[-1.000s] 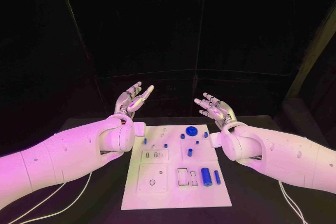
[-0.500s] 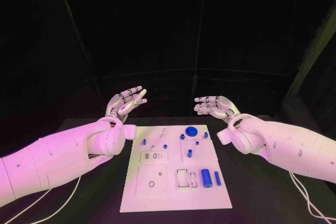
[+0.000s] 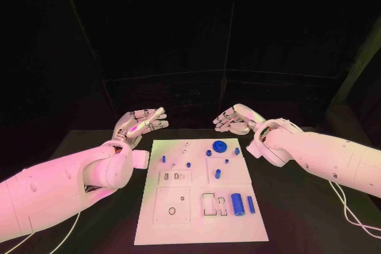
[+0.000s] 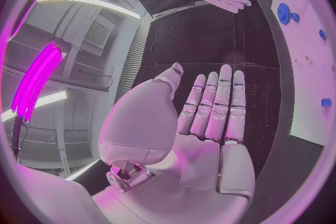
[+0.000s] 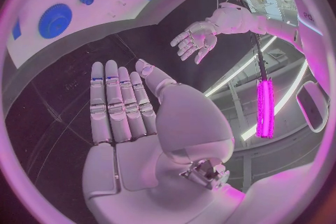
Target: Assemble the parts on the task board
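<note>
The white task board [image 3: 199,221] lies in the middle of the black table. Small blue parts rest on it: a round gear [image 3: 219,145] near its far edge, a thick cylinder [image 3: 237,203] and a thin pin [image 3: 251,204] near the front right. My left hand [image 3: 141,122] hovers beyond the board's far left corner, fingers straight and apart, holding nothing. My right hand [image 3: 235,118] hovers beyond the far right corner, fingers extended, also empty. The left wrist view shows the flat left hand [image 4: 210,117] and the gear [image 4: 285,13]. The right wrist view shows the right hand [image 5: 122,109] and the gear [image 5: 55,20].
Several smaller blue pegs [image 3: 164,160] stand on the board's far half, and rectangular recesses [image 3: 172,200] mark its near half. Black table [image 3: 301,210] surrounds the board on both sides. A dark curtain hangs behind.
Both hands have tilted forward, and the right one lowered, from a raised, upright pose; the right hand turned its fingers toward the left. The camera view shifted slightly. The parts on the board stayed put.
</note>
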`<state>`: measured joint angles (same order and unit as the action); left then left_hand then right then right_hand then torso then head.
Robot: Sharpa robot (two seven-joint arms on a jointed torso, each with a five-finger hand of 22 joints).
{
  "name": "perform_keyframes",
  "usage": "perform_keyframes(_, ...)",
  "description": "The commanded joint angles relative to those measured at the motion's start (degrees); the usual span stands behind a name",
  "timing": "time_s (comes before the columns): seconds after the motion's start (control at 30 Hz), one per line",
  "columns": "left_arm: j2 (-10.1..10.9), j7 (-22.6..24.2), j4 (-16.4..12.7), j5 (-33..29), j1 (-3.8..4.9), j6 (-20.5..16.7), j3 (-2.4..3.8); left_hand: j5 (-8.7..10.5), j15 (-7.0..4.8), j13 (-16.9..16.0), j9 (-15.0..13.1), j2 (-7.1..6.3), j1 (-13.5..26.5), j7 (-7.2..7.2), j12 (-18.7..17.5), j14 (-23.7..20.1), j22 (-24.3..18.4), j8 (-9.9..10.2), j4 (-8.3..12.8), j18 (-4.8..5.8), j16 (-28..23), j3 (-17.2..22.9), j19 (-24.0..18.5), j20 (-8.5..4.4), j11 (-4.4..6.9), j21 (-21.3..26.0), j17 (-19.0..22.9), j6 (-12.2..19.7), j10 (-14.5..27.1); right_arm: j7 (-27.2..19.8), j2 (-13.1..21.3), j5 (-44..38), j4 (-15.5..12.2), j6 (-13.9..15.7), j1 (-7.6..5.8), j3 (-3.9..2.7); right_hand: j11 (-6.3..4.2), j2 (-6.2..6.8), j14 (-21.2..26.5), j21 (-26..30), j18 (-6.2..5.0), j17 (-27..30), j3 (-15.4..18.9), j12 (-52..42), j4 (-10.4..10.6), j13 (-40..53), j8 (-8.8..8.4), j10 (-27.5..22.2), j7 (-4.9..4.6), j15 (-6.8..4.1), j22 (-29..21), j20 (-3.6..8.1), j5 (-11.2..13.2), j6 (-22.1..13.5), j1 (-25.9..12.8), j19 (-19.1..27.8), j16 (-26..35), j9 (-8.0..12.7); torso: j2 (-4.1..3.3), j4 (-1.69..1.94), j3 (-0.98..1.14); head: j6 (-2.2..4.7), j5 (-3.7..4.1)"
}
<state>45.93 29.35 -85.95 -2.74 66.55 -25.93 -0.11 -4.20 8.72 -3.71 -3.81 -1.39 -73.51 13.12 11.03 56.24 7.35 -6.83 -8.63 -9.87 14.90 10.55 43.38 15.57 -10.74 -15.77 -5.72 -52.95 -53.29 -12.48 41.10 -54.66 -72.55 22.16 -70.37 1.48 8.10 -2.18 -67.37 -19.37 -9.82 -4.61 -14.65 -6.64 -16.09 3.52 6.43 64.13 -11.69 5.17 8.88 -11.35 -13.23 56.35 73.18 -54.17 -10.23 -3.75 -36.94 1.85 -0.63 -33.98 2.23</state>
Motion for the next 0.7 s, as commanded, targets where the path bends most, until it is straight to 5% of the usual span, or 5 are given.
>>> perform_keyframes(0.03,1.0,-0.2,-1.7,0.9,0.25,2.5,0.08,0.33,-0.43,-0.1,0.1,0.72,0.2,-0.16,-0.4,1.7,-0.1,0.6,0.7,-0.78,-0.3,-0.2,1.4,-0.43,0.34,-0.4,-0.1,-0.8,-1.5,7.6,-0.3,-14.5,-0.4,-3.2,-0.50,0.00,-2.79,2.45,-12.8,-8.6,-0.75,-2.9,-0.3,0.4,0.1,0.4,-1.01,7.9,1.98,-3.96,4.2,3.91,-0.5,4.0,-0.1,-7.7,-3.8,-0.1,-2.00,0.51,-0.18,0.22,0.38)
perform_keyframes(0.23,2.4,-1.0,-4.5,1.0,0.35,3.3,0.09,0.36,-0.97,-0.1,0.1,0.92,0.5,-0.30,-0.7,3.9,-0.4,1.3,1.4,-0.78,-0.4,-0.5,3.4,-0.99,0.68,-0.6,-0.7,-1.7,-3.0,13.6,-1.1,-25.5,-0.8,-6.2,-0.96,-0.05,-3.86,4.18,-19.0,-14.7,-0.56,-7.3,0.7,1.4,0.6,0.4,-2.06,9.6,2.66,-5.56,7.7,5.85,-0.3,4.2,-1.1,-10.9,-8.9,0.0,-3.45,0.92,-0.17,0.52,0.85)
perform_keyframes(0.7,3.6,-1.6,-8.3,1.0,0.35,4.3,0.09,0.36,-0.73,0.0,0.1,1.10,0.7,-0.05,-1.5,3.4,-0.7,2.0,1.9,-0.68,-1.6,-0.7,3.6,-0.92,0.45,-0.2,-0.6,-1.7,-2.6,18.6,-1.6,-34.6,-2.8,-11.8,-1.28,-0.10,-2.93,5.96,-18.5,-22.0,-0.49,-17.1,0.8,2.5,2.0,0.4,-2.69,4.4,2.24,-5.42,12.0,6.00,-0.3,3.4,-2.4,-11.3,-21.4,0.0,-5.32,1.34,-0.20,1.04,1.57)
